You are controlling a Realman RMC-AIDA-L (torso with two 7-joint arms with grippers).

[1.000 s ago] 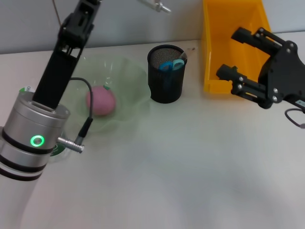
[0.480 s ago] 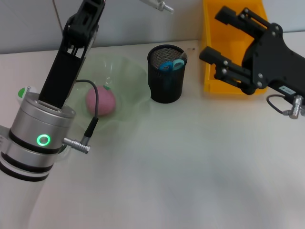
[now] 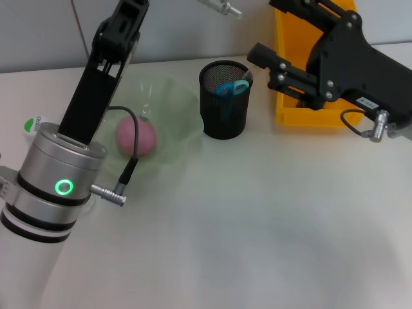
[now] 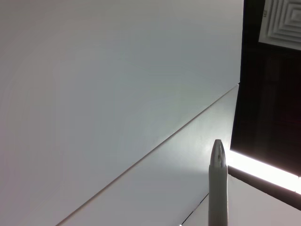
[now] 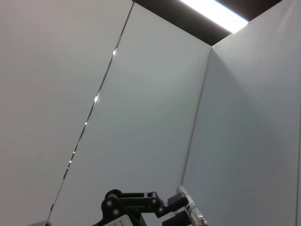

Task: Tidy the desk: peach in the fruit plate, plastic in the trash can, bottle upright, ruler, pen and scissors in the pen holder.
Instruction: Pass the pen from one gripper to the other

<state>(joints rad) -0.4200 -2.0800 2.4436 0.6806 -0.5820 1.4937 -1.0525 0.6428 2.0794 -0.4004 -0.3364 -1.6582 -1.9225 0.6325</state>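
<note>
Left claw (image 3: 193, 3) raised, clamped on pen (image 3: 220, 8), long axis slanting up, away from pen holder (image 3: 223, 100). Right claw (image 3: 273, 29) spread wide, empty, beside holder.

The desk (image 3: 257, 225) is seen from above by the head view, looking forward and down from close range. The left wrist view is aimed upward at wall and ceiling, with the pen (image 4: 218, 188) close before it. The right wrist view is likewise tilted upward; the left gripper (image 5: 162, 209) is caught farther off.
</note>
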